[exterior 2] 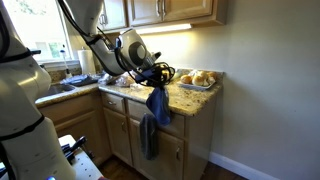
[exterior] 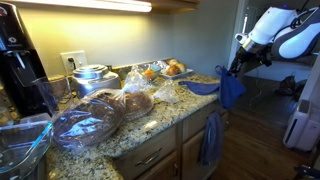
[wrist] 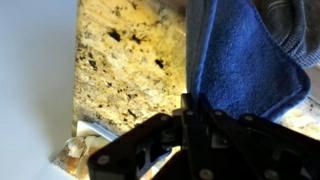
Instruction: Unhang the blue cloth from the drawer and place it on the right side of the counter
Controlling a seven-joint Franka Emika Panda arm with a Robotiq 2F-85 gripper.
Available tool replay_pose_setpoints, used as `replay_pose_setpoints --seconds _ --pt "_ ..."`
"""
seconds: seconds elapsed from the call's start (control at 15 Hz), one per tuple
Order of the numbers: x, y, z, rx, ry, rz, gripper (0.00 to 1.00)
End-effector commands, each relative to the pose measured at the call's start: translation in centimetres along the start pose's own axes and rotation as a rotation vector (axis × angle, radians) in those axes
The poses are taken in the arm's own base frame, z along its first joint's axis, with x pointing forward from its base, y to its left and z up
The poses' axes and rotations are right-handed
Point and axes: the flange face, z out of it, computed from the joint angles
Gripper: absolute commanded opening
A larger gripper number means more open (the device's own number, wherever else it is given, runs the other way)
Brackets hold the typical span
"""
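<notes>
Kitchen, speckled granite counter (wrist: 130, 60) crowded with clear plastic containers (exterior: 85, 125) (far end). Black Robotiq gripper (wrist: 190, 108) fingers pinched together on soft blue cloth (exterior 2: 158, 105); it dangles at counter edge, above darker cloth (exterior 2: 148, 135) hanging on cabinet front.

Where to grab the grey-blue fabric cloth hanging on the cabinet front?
Pinch the grey-blue cloth near its top, coming straight in from the cabinet front. It hangs limp and flat from the drawer, so a high grip likely lifts it free.
</notes>
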Motion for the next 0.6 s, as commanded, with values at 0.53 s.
replay_pose_setpoints --seconds 0.53 --pt "7.1 3.9 -3.4 -0.121 0.115 -0.244 0.08"
